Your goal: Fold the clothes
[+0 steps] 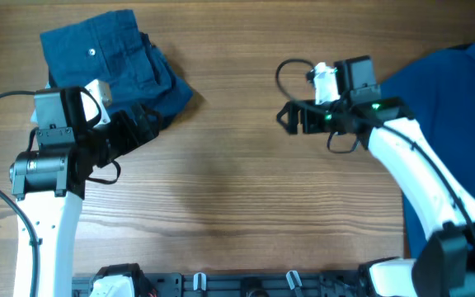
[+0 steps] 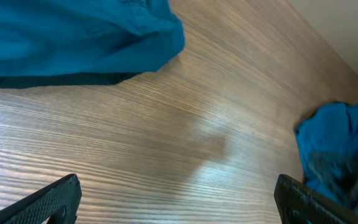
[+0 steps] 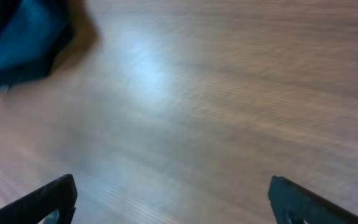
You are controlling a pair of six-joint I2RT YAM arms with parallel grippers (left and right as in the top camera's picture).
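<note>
The folded navy-teal trousers [image 1: 110,58] with a small pale button lie at the far left of the table; they also show in the left wrist view [image 2: 73,37] and, blurred, in the right wrist view [image 3: 17,37]. The large medium-blue shirt [image 1: 452,124] lies crumpled at the right edge and shows in the left wrist view [image 2: 337,149]. My left gripper [image 1: 147,124] is open and empty just in front of the trousers, over bare wood [image 2: 179,205]. My right gripper [image 1: 291,118] is open and empty left of the shirt, over bare wood [image 3: 173,205].
The wooden table [image 1: 237,206] spans the view. A black rail with arm bases [image 1: 246,285] runs along the front edge. The table's far edge shows in the left wrist view [image 2: 347,50].
</note>
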